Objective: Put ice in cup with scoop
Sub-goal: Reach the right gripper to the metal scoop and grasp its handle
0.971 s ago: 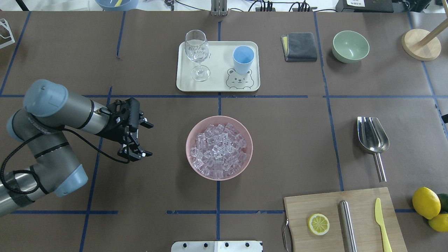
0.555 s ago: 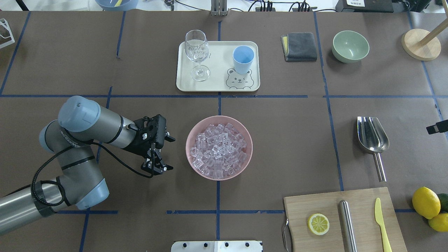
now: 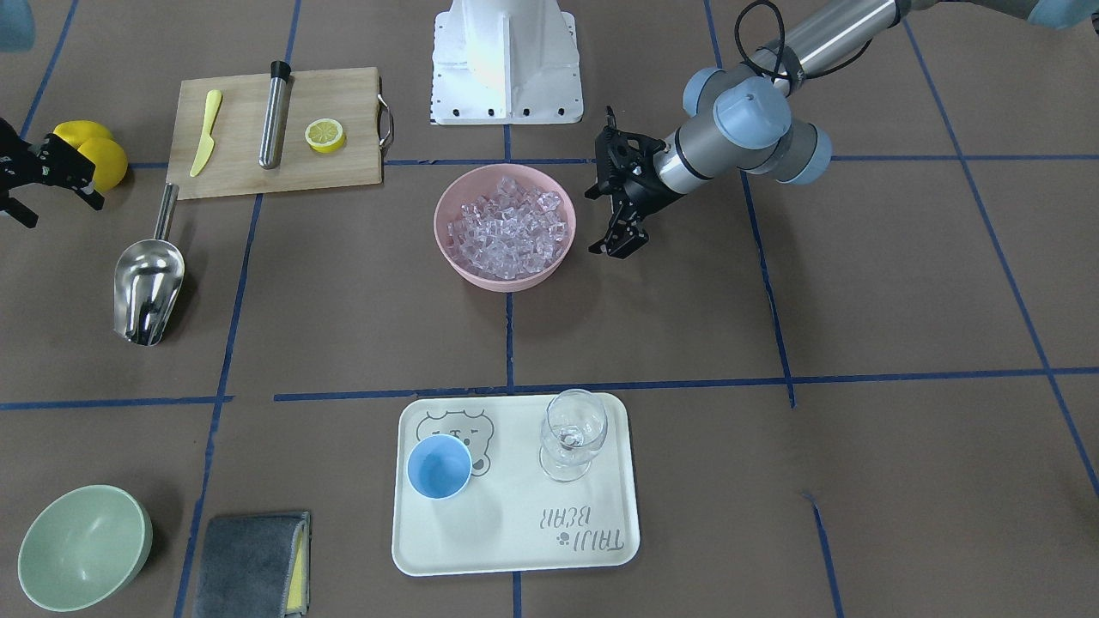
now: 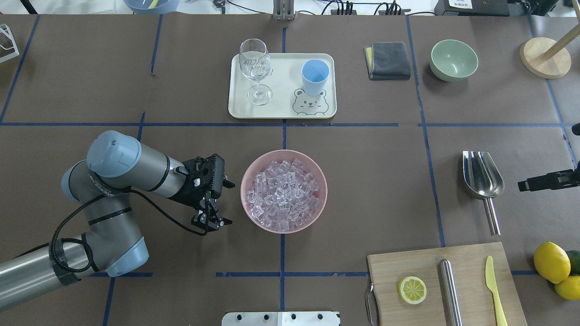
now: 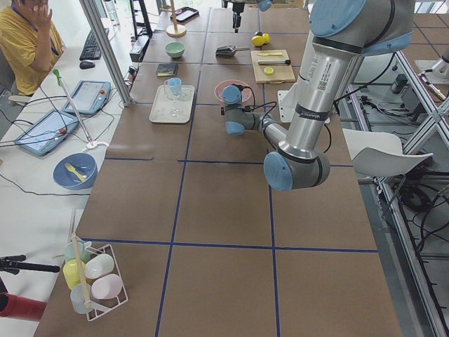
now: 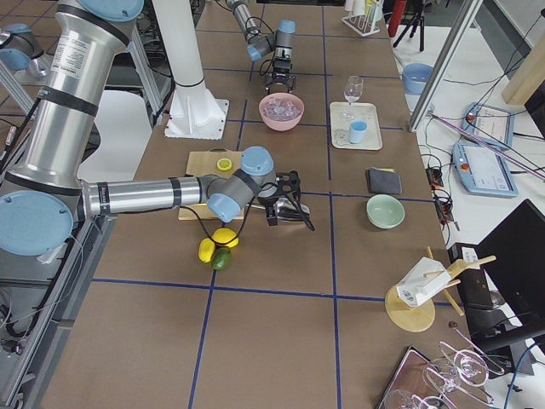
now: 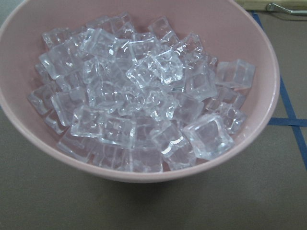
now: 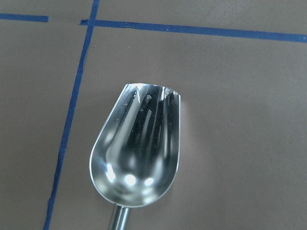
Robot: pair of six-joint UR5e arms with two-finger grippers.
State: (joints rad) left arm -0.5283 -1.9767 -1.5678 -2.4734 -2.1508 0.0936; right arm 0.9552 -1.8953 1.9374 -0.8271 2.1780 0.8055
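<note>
From behind and above we see the surface [image 4: 362, 190]; the front-facing view looks from across, two side views from its ends. Our left wrist camera sits close to the pink bowl [image 7: 254, 48], the right above the scoop [image 8: 136, 153]; the overhead shares both.

Beneath the left pincer [image 4: 228, 203] spreads a brown table [image 4: 362, 181] gridded with blue tape lines [image 4: 344, 124]; well beyond it, across the table, stands a white desk [image 5: 28, 193].
</note>
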